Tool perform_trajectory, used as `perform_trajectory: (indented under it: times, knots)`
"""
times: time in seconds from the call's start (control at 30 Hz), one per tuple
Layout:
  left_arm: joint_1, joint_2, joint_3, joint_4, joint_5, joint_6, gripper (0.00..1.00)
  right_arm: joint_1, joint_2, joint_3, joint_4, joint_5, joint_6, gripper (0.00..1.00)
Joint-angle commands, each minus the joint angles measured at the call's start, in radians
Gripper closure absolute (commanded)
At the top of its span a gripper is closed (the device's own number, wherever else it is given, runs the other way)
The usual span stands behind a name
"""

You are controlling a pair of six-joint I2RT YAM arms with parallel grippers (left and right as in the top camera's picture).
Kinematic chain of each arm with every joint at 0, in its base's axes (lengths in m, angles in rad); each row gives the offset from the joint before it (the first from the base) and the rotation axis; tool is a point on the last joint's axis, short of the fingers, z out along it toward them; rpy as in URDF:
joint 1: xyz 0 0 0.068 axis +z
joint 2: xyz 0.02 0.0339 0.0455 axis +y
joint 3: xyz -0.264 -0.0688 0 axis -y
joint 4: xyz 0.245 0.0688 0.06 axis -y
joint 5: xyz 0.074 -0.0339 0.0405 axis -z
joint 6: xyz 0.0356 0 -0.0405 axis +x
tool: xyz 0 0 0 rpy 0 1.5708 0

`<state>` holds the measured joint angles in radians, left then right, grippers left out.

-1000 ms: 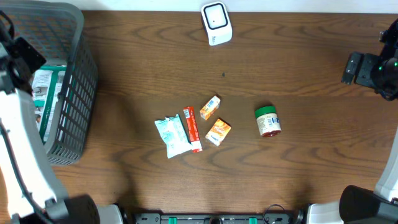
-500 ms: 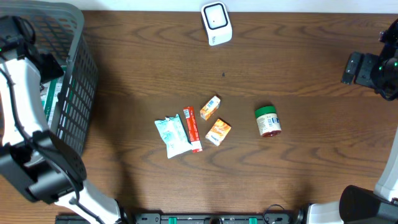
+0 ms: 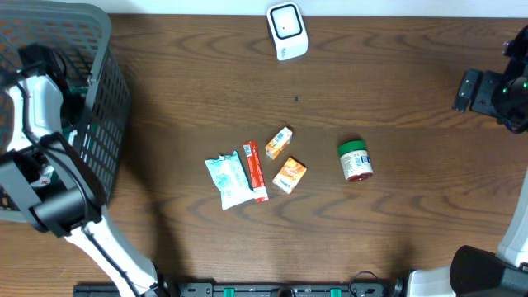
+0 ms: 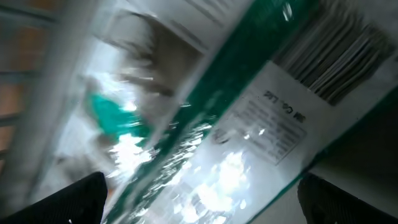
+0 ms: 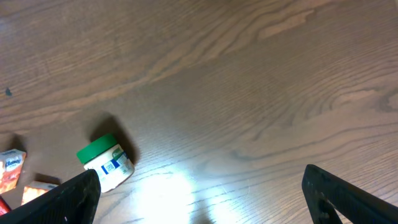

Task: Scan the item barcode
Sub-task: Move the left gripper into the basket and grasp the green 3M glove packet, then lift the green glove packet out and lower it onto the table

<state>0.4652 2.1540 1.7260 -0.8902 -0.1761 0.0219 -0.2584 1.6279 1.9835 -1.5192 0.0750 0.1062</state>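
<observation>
My left gripper (image 4: 208,200) gapes over a blurred green-and-white packet (image 4: 261,130) in the basket (image 3: 103,124), holding nothing; right gripper (image 5: 205,196) gapes empty too.

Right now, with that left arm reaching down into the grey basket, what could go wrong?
The left gripper is open over a shiny plastic packet; the slick film may slip or crumple when pinched.
The mesh wall of the basket stands close beside the arm, so lifting out could snag it.
The packet's barcode could end up turned away from the white scanner.
</observation>
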Motion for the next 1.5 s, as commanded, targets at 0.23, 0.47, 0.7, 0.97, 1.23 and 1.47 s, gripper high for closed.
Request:
perform_trajectory:
  times: [0.23, 0.47, 0.7, 0.97, 1.23, 1.47]
  knots:
    - [0.041, 0.082, -0.007, -0.005, 0.163, 0.116, 0.02, -0.002, 0.003, 0.011, 0.000, -0.001, 0.012, 0.01]
    - [0.092, 0.082, -0.007, -0.006, 0.070, 0.053, 0.17, -0.002, 0.003, 0.011, 0.000, -0.001, 0.012, 0.01]
    - [0.124, 0.082, -0.007, 0.002, 0.083, 0.021, 0.46, -0.002, 0.003, 0.011, 0.000, -0.001, 0.012, 0.01]
    - [0.125, 0.069, -0.004, 0.005, 0.089, 0.018, 0.85, -0.002, 0.003, 0.011, 0.000, -0.001, 0.012, 0.01]
    - [0.125, -0.130, 0.041, -0.009, 0.085, -0.089, 0.93, -0.002, 0.003, 0.011, 0.000, -0.001, 0.012, 0.01]
    - [0.125, -0.496, 0.041, 0.043, 0.086, -0.190, 0.93, -0.002, 0.003, 0.011, 0.000, -0.001, 0.012, 0.01]
